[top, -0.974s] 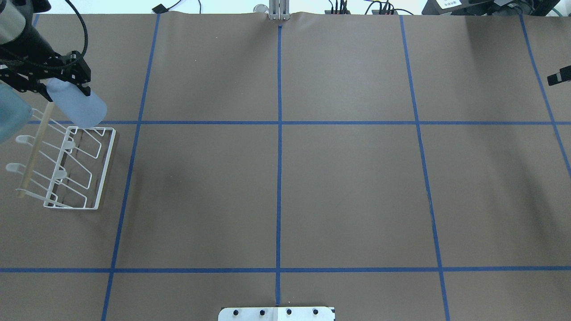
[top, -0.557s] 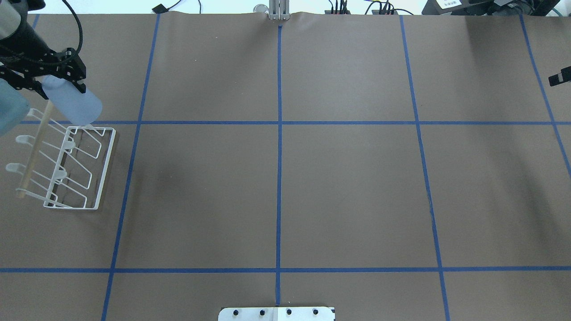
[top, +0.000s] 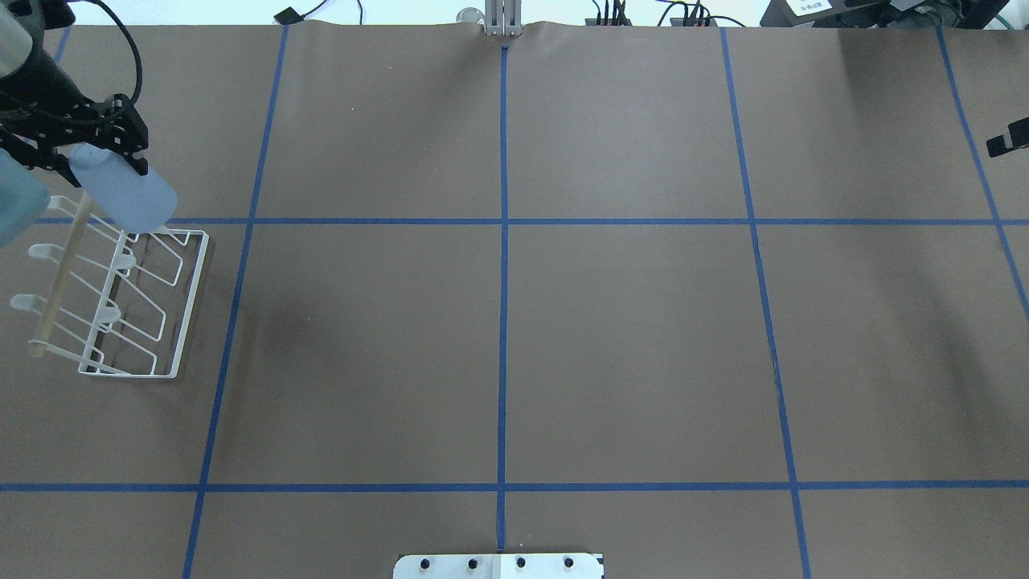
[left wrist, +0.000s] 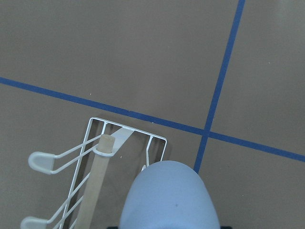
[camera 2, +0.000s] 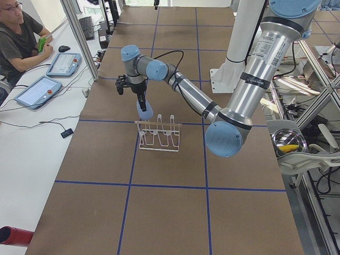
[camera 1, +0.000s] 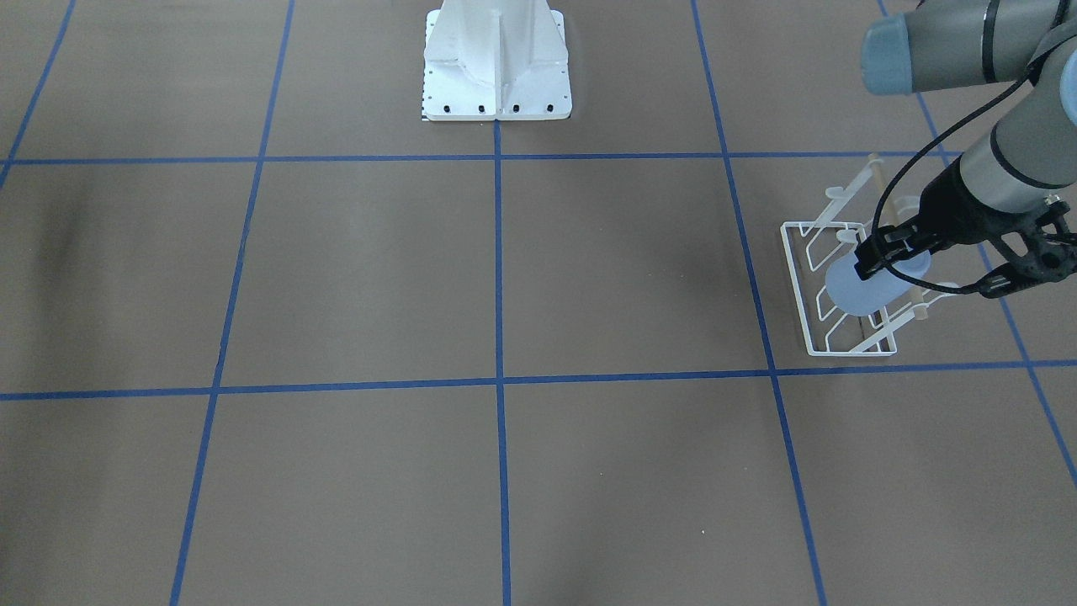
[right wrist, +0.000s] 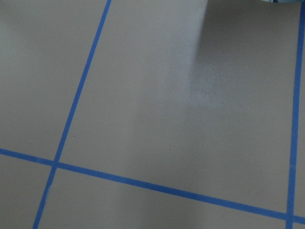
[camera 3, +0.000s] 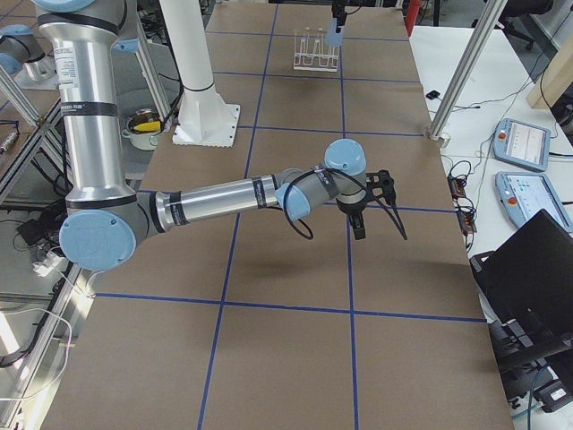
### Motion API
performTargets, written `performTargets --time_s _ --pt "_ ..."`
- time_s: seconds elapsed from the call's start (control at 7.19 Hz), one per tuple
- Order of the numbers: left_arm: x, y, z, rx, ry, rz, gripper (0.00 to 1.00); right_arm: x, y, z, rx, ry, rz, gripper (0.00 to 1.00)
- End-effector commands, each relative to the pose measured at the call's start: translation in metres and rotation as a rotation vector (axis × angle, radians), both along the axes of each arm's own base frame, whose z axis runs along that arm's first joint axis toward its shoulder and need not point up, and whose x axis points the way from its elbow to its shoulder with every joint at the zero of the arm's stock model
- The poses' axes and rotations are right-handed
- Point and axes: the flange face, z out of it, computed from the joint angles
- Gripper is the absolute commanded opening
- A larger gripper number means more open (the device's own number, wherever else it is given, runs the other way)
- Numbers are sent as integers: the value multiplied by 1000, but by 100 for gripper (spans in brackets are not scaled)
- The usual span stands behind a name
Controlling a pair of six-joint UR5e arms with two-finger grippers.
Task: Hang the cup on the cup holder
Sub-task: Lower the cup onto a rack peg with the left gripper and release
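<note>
My left gripper (top: 100,159) is shut on the pale blue cup (top: 127,197) and holds it tilted, rim outward, over the far end of the white wire cup holder (top: 195,297). In the front-facing view the cup (camera 1: 867,290) hangs among the rack's (camera 1: 850,353) prongs; I cannot tell whether it touches one. The left wrist view shows the cup's bottom (left wrist: 167,198) beside the wooden rod (left wrist: 95,191). My right gripper (camera 3: 376,219) hovers over bare table at the far right, only its tip showing in the overhead view (top: 1009,138); I cannot tell whether it is open.
The white bolted pedestal base (camera 1: 496,84) stands at the robot's side of the table. Blue tape lines (top: 503,281) cross the brown table. An operator (camera 2: 21,37) sits past the table's far edge with tablets.
My left gripper has carried the cup a little to the left in the overhead view, closer over the rack's far end. The rack and the right arm have not moved.
</note>
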Motion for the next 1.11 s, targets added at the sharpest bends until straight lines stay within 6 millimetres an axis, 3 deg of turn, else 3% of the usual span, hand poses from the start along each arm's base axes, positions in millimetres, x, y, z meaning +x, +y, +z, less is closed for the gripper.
performTargets --time_s 0.0,0.56,0.97 --pt "4 -1 6 -14 -5 3 0 -6 3 -4 -7 12 -30 100" --pt "11 -4 14 -29 -12 13 0 -4 4 -2 -11 21 -43 100" --pt "34 -9 32 -26 -8 39 0 -5 5 0 -25 23 -44 100"
